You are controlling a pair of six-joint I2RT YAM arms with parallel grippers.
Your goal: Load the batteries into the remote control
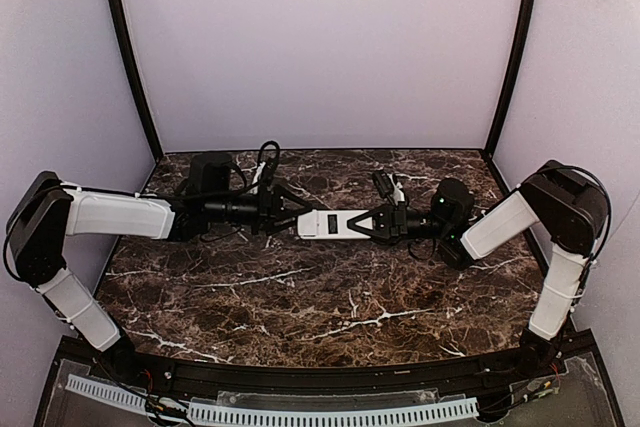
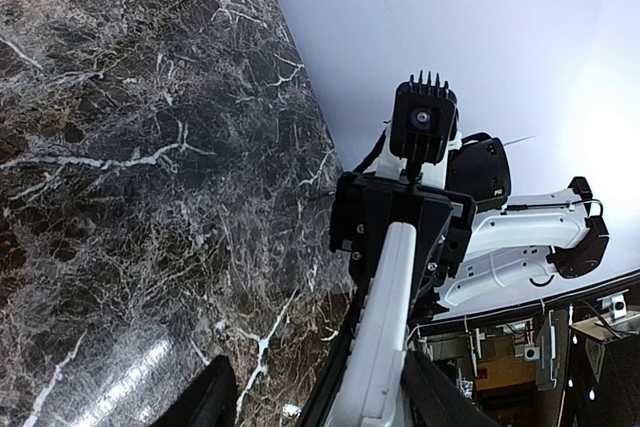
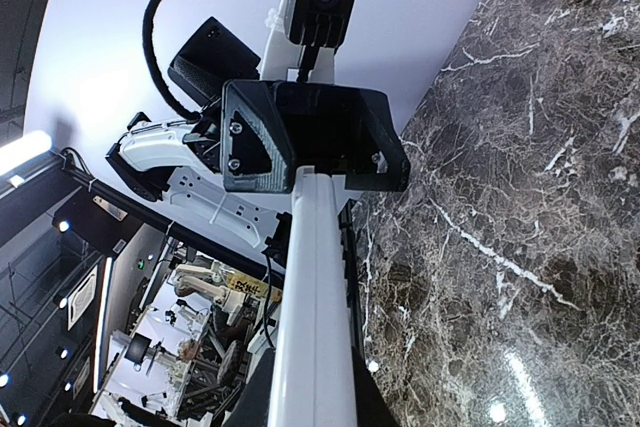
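One remote control (image 1: 332, 223), dark recess upward, hanging clear of the marble table (image 1: 300, 297) at mid-scene between two claws. Right gripper (image 1: 375, 222) pinched narrow onto its right end. Left gripper (image 1: 288, 215) part-open astride its left end, with a gap beside one finger (image 2: 212, 399).

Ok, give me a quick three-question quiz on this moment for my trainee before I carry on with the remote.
1. True or false: the flat white rectangular remote control has its dark rectangular recess facing upward.
2. Where is the remote? A) between the two claws, B) lying by the left arm's base, C) lying by the right arm's base.
3. Which claw is shut on the remote?
Key: 1 true. 2 A. 3 the black right claw; the black left claw stands open around the other end.
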